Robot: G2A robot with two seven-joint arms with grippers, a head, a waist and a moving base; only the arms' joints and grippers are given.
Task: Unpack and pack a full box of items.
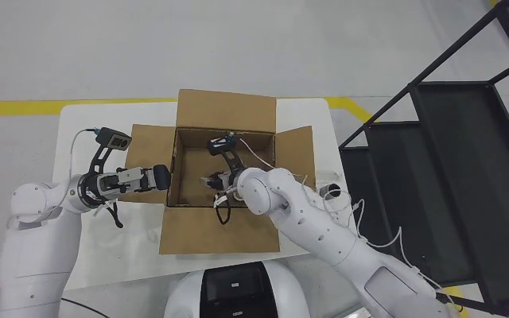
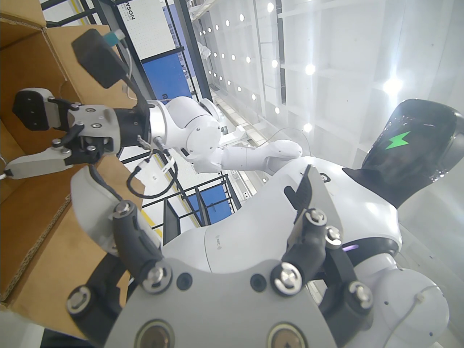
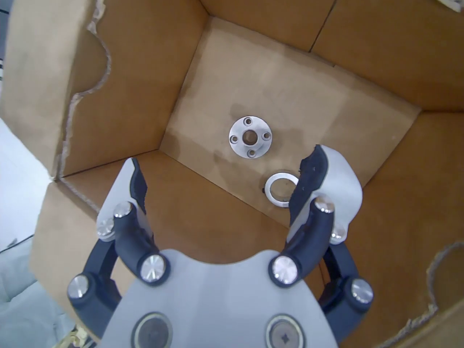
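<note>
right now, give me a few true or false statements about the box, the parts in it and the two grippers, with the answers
1. The box has its flaps open. True.
2. The right gripper is shut on the ring. False: it is open and empty, above the box floor where the ring lies.
3. A metal disc with holes lies on the box floor. True.
4. The ring is stacked on the disc. False: they lie side by side, apart.
5. The left gripper holds a part. False: it is open and empty.
</note>
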